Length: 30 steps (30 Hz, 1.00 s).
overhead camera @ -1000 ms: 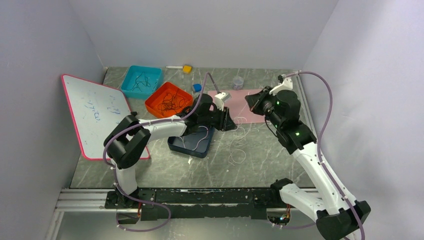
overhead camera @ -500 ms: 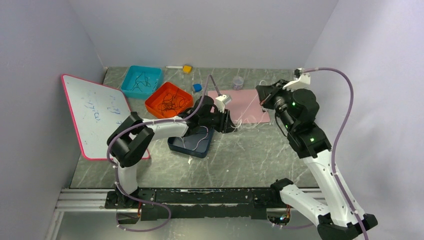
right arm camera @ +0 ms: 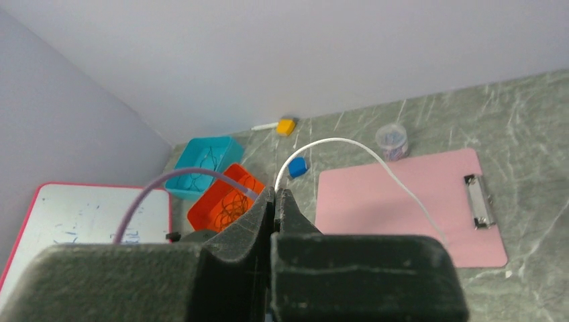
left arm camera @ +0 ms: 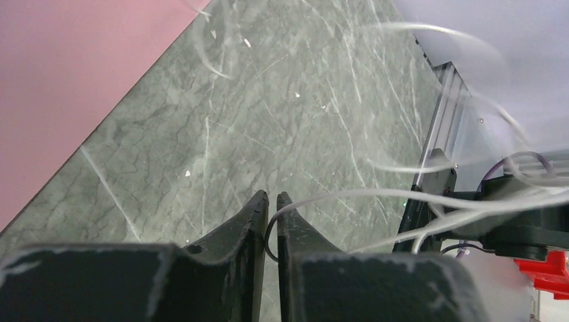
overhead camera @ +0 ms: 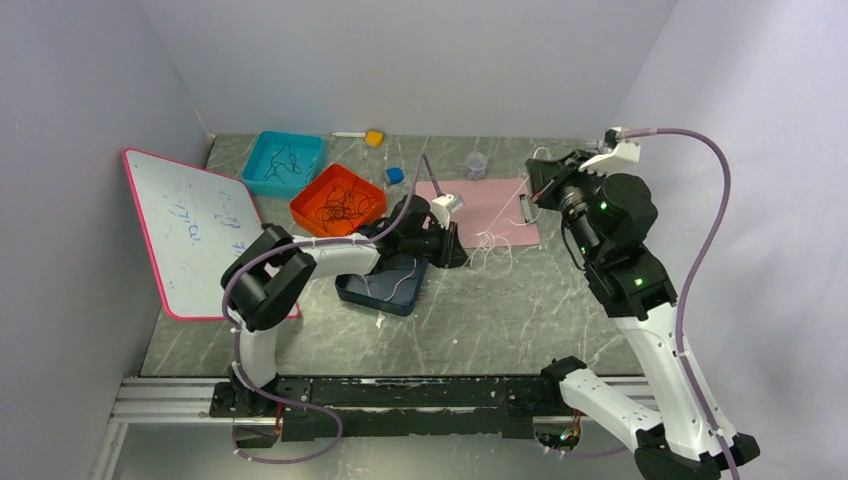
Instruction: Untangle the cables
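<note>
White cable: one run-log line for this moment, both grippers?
left gripper: shut on white cable | right gripper: shut on white cable, above pink clipboard | tangle: loose loops between grippers

Bare bench (overhead camera: pixel 500 320) in front, between the two arms: we find open passage there. White cables (overhead camera: pixel 492 243) loop across the near edge of the clipboard (overhead camera: pixel 485 200), barring the middle. Left side crowded: dark tray (overhead camera: pixel 375 298), orange tray (overhead camera: pixel 306 214), teal tray (overhead camera: pixel 290 136), whiteboard (overhead camera: pixel 195 225) by the wall.

Left hand (left arm camera: pixel 272 196) low, arm stretched forward; right hand (right arm camera: pixel 276 191) raised high; both pinch cables (left arm camera: pixel 429 201).
</note>
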### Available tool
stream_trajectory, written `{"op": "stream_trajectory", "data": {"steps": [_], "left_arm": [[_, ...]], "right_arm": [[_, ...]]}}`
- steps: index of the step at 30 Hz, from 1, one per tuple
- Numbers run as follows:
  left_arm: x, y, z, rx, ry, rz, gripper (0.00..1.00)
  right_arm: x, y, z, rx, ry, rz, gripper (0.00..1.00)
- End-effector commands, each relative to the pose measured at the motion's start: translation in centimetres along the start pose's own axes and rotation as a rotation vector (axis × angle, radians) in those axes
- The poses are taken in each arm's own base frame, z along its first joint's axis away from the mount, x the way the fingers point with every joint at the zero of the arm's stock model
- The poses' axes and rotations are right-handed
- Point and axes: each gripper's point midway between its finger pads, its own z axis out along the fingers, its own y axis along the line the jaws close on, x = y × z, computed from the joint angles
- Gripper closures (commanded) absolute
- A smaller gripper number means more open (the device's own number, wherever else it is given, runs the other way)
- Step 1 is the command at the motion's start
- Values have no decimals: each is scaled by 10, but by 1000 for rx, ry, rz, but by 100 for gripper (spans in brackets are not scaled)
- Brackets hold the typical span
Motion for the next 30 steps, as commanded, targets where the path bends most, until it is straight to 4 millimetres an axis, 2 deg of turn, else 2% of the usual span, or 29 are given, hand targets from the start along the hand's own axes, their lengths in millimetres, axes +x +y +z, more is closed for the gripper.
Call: {"op": "stream_trajectory", "data": {"steps": [1, 5, 17, 24, 30], "left_arm": [[21, 14, 7, -40, 56, -29, 86], [26, 22, 13, -72, 81, -49, 93], [55, 50, 30, -201, 184, -71, 93], [70, 59, 34, -235, 219, -74, 93], [78, 65, 37, -251, 241, -70, 93]], "right_arm": [[-64, 11, -14, -5, -180, -31, 100], [-91, 14, -22, 11, -246, -58, 100], [-166, 23, -54, 50, -432, -130, 100], [-210, 27, -75, 83, -551, -165, 100], [-240, 31, -90, 111, -628, -190, 100]]}}
